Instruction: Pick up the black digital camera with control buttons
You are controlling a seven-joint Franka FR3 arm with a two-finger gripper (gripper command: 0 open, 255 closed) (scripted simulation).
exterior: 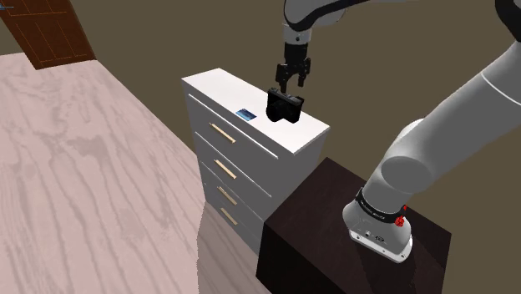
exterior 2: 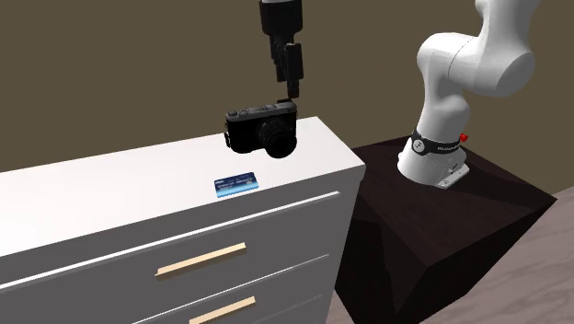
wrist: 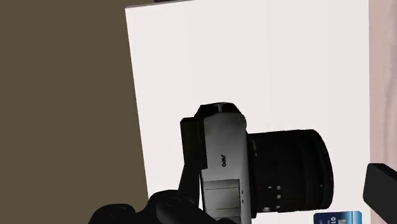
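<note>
You have the white chest of drawers (exterior: 219,90) beside the dark stand (exterior: 317,209). The black camera (exterior 2: 262,129) stands on the chest's top near the back edge, its lens toward the drawer fronts. The wrist view adds its pale grey top plate. The gripper (exterior: 292,82) hangs just above it, fingers (wrist: 382,188) spread wide, holding nothing. A small blue card (exterior 2: 237,185) lies near the camera.
</note>
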